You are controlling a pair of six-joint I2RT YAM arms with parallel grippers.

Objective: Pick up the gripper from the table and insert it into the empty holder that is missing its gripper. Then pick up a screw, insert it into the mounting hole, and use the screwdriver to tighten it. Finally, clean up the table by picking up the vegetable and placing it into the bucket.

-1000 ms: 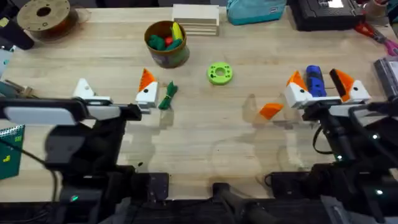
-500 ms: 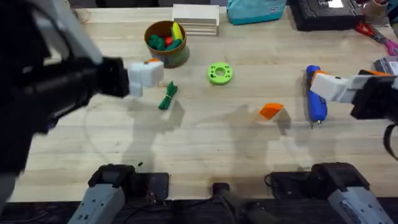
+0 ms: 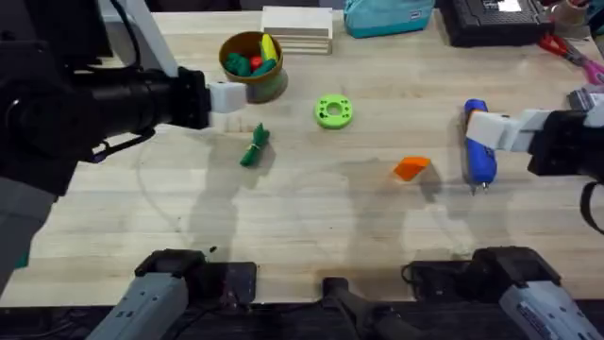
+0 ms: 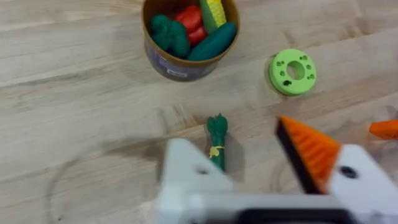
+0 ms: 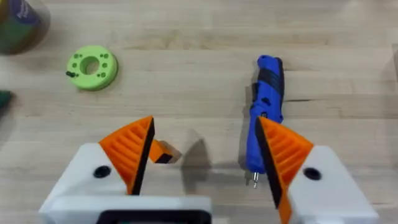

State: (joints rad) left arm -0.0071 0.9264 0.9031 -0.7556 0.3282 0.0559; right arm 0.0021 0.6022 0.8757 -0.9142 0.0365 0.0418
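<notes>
Hovering empty, both arms' fingers (image 4: pixel 261 168) (image 5: pixel 205 155) gape above vegetable (image 4: pixel 216 140) and screwdriver (image 5: pixel 265 102).

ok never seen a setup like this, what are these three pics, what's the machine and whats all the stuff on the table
It is a robot with two arms at a wooden table. One picture looks down from above; the other two come from cameras on each wrist, with that arm's own fingers at the bottom edge.

The left hand has one white finger block bare, the empty holder, and one with an orange tip. The right hand has both orange tips. Both hands are open and hold nothing.

On the table lie the spare orange gripper, a blue screwdriver, a bright green disc, a small dark green vegetable, and a bucket already holding toy foods. Boxes and other gear sit along the far edge.
</notes>
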